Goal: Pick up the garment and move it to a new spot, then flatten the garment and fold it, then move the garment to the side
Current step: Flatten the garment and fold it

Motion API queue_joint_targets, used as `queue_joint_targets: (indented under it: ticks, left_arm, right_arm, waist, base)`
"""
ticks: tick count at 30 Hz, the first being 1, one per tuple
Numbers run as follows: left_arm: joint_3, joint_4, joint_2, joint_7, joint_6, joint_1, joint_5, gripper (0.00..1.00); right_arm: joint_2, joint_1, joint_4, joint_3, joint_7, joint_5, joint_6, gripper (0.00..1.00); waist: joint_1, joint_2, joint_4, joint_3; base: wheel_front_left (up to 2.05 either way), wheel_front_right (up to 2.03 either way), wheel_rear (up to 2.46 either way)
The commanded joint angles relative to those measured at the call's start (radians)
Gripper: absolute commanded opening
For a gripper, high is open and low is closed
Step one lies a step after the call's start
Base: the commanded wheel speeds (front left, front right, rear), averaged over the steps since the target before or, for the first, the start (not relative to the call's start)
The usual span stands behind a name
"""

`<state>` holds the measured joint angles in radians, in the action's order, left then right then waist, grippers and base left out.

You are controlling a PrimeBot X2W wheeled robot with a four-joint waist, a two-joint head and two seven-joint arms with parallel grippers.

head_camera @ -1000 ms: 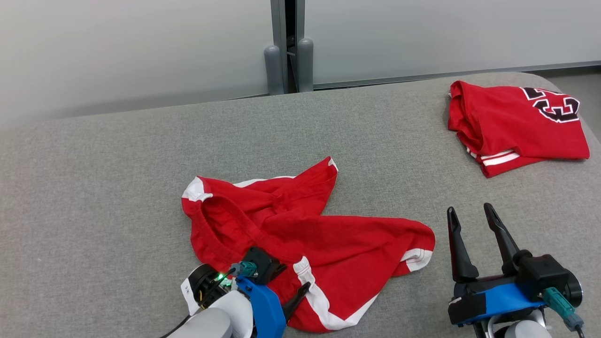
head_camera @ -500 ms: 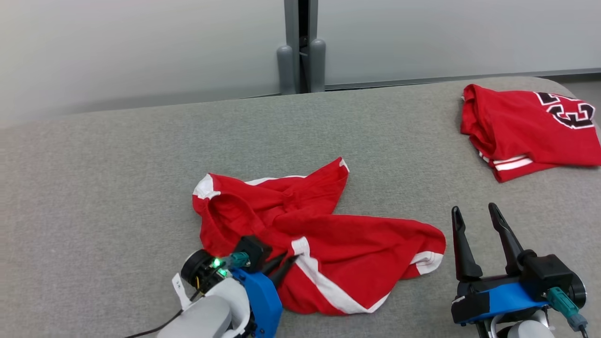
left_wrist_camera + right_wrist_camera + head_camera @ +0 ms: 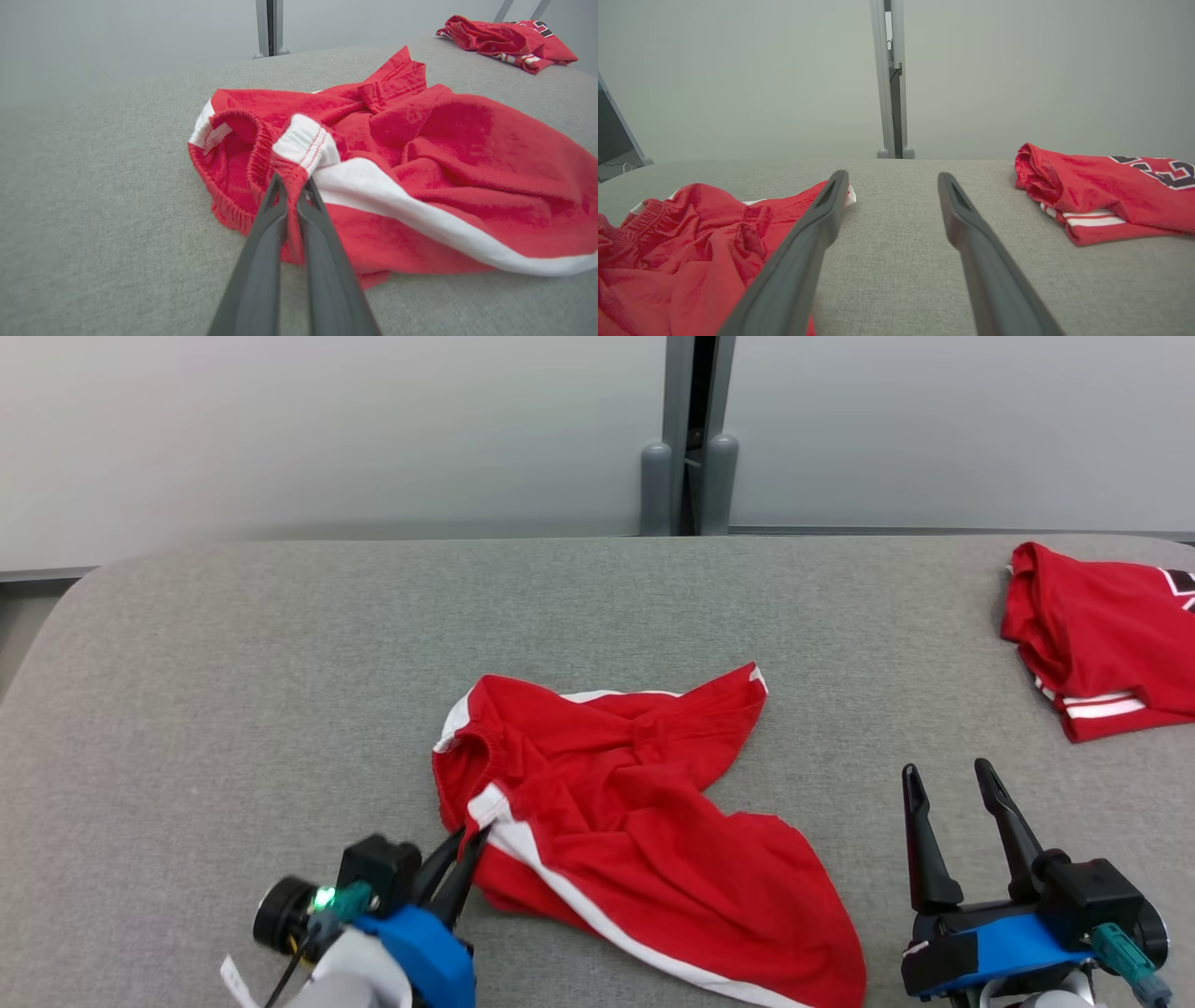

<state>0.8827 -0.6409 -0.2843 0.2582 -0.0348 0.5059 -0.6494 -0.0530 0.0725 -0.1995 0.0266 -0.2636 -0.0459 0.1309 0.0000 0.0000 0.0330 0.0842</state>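
Red garment (image 3: 635,803) lies crumpled mid-surface on the grey padded table (image 3: 233,691), waistband at its left, one leg trailing near-right. Left gripper (image 3: 471,835) at garment's near-left corner, fingers pressed together w/ a fold of waistband by the white stripe pinched btwn them. Right gripper (image 3: 945,770) near-right, fingers spread, nothing btwn, apart from the cloth's right edge. Folded red jersey (image 3: 1102,644) far right, well apart.
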Motion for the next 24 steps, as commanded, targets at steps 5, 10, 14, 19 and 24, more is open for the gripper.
queue_joint_targets:
  ticks: [5, 10, 14, 19, 24]
  left_arm:
    - [-0.038, 0.111, -0.051, 0.006, -0.048, -0.146, -0.019, 0.0]
    - [-0.05, 0.171, -0.069, 0.007, -0.079, -0.255, -0.045, 0.0]
    - [-0.091, 0.227, -0.084, 0.007, -0.115, -0.293, -0.03, 1.0]
    - [-0.213, 0.373, -0.096, 0.007, -0.162, -0.319, 0.067, 1.0]
    - [-0.336, 0.475, -0.073, 0.007, -0.169, -0.353, 0.164, 1.0]
  right_arm:
    - [0.002, -0.015, -0.007, 0.004, 0.0, -0.005, 0.0, 1.0]
    - [0.001, -0.013, -0.012, 0.006, 0.0, -0.004, 0.0, 1.0]
    - [-0.004, -0.015, -0.014, 0.011, 0.0, -0.006, 0.0, 1.0]
    - [-0.009, -0.016, -0.021, 0.012, 0.0, -0.006, 0.0, 1.0]
    - [-0.012, -0.008, -0.03, 0.003, 0.0, -0.003, 0.0, 1.0]
  waist:
    - [0.0, 0.0, 0.034, -0.004]
    - [0.0, 0.0, 0.048, -0.003]
    - [0.0, 0.0, 0.058, -0.004]
    - [0.0, 0.0, 0.064, -0.01]
    - [0.0, 0.0, 0.05, -0.019]
  base:
    - [0.0, 0.0, 0.0]
    - [0.0, 0.0, 0.0]
    - [0.0, 0.0, 0.0]
    - [0.0, 0.0, 0.0]
    - [0.0, 0.0, 0.0]
